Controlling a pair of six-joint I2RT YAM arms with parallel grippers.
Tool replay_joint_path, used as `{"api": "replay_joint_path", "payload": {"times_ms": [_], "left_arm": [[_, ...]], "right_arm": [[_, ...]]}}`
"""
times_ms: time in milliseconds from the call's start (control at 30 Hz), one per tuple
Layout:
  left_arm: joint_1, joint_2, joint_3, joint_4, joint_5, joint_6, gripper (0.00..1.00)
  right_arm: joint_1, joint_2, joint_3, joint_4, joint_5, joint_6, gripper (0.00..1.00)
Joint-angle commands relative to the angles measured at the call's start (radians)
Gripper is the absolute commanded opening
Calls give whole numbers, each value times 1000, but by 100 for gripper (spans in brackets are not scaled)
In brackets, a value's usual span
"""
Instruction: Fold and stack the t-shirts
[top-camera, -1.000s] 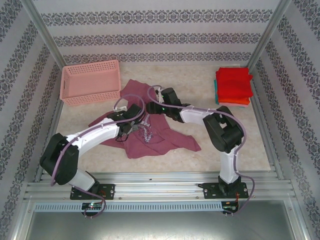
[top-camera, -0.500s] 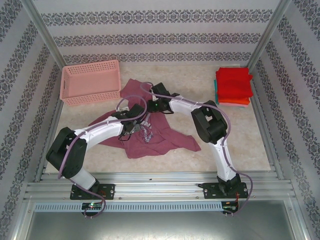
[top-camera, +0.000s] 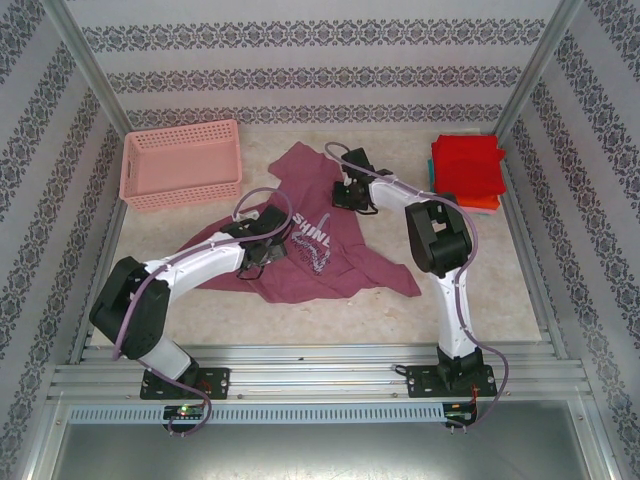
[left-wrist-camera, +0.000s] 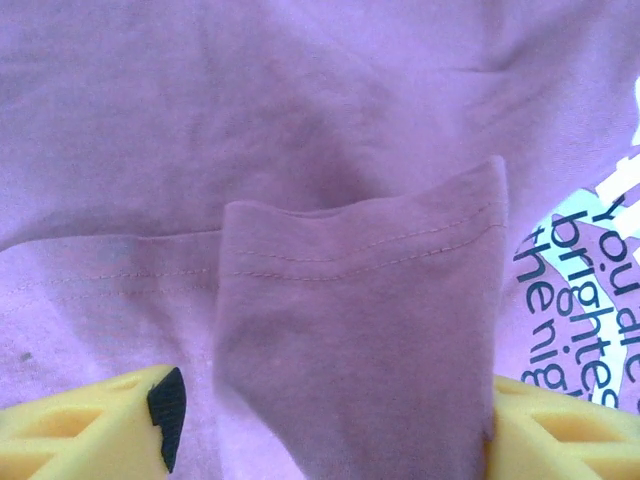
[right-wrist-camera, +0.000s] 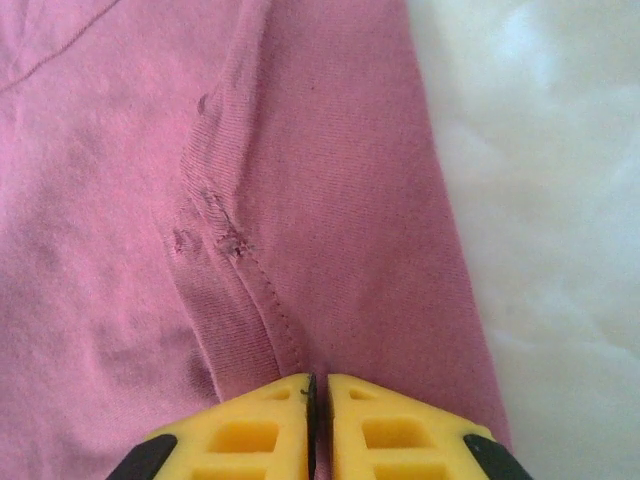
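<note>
Pressed together, my right hand (right-wrist-camera: 318, 388) pinches a stitched seam of the plum shirt (right-wrist-camera: 330, 200), close to its edge, with bare worktop (right-wrist-camera: 540, 200) just beside. My left hand (left-wrist-camera: 330, 425) is spread, and a folded, hemmed flap of the shirt lies between its fingers, beside the white print. The shirt lies rumpled mid-worktop. A stack (top-camera: 467, 165) of folded shirts, red on top, sits far right. A pink basket (top-camera: 182, 160) stands far left.
</note>
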Motion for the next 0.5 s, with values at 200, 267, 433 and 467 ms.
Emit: {"api": "replay_joint_path", "payload": {"times_ms": [200,267,433,467], "left_arm": [[24,18,34,49,31,1,51],[28,37,53,53,39,4,41],[28,31,77,42,17,14,0],[28,15,70,40,7,15,0]], "right_arm": [[-4,15,-21,-74,26,7,13],[-4,14,-28,-69,25,7,13],[-9,12,-22,-69,38,-1,12],[-10,16,-7,-79,40,-5,12]]}}
